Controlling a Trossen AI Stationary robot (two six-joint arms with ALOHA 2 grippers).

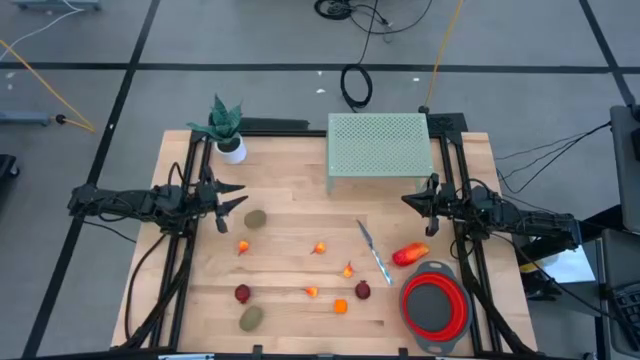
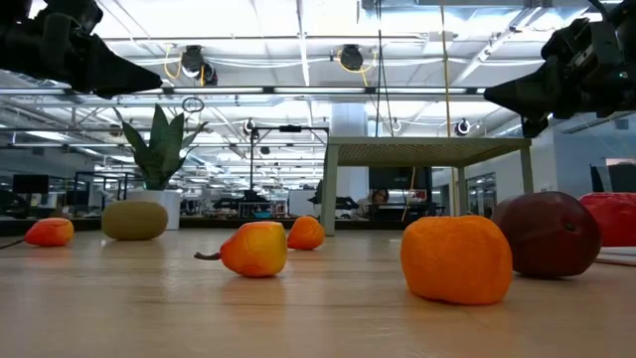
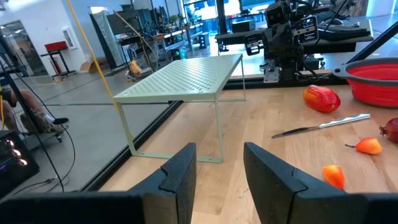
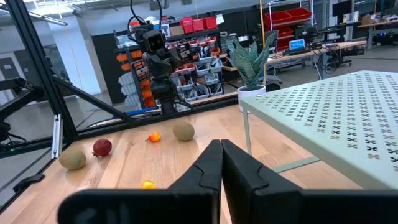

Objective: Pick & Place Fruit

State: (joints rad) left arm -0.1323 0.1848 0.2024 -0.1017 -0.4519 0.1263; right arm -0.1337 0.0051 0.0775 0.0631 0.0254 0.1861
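Note:
The fruit lies loose on the wooden table. Two olive-brown ovals [image 1: 256, 218] [image 1: 251, 318], two dark red balls [image 1: 242, 293] [image 1: 362, 290], several tiny orange pieces such as [image 1: 319, 248], and a larger red-orange piece [image 1: 410, 254] each rest on the tabletop. My left gripper [image 1: 235, 197] [image 3: 217, 174] hovers open above the table's left side, just far-left of the upper olive oval. My right gripper [image 1: 408, 200] [image 4: 221, 165] hovers shut at the right side, beyond the red-orange piece. Both are raised clear of the table in the low view.
A slim knife [image 1: 373, 250] lies between the orange pieces and the red-orange piece. A red bowl with a grey rim [image 1: 434, 305] sits at the near right corner. A pale green perforated rack [image 1: 378, 148] stands at the far edge, with a potted plant [image 1: 228, 128] at far left.

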